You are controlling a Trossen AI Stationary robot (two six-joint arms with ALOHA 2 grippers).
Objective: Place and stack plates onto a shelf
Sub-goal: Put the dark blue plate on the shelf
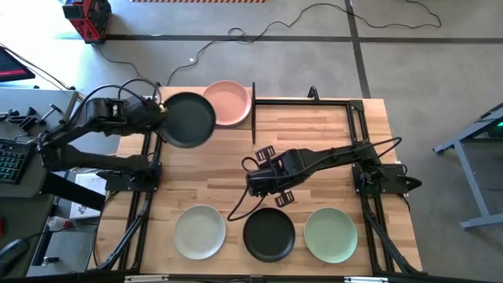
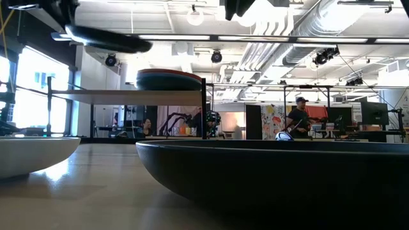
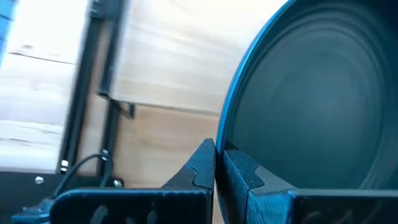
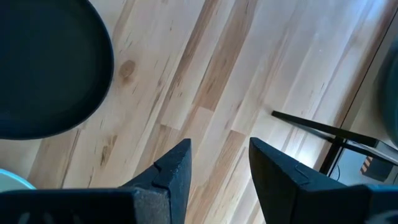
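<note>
A robotics lab or open workshop hall: exposed ceiling ducts (image 2: 332,29) at 1 o'clock, hanging lamps (image 2: 195,16) at 12, a bare concrete floor (image 1: 440,71) with trailing cables (image 1: 314,20), and a person (image 2: 298,118) among workbenches at 3 o'clock.

Nothing to read here: no words, labels, brand marks or numbers come through on anything on the table, on the arms or in the room behind, in any of the four views.
</note>
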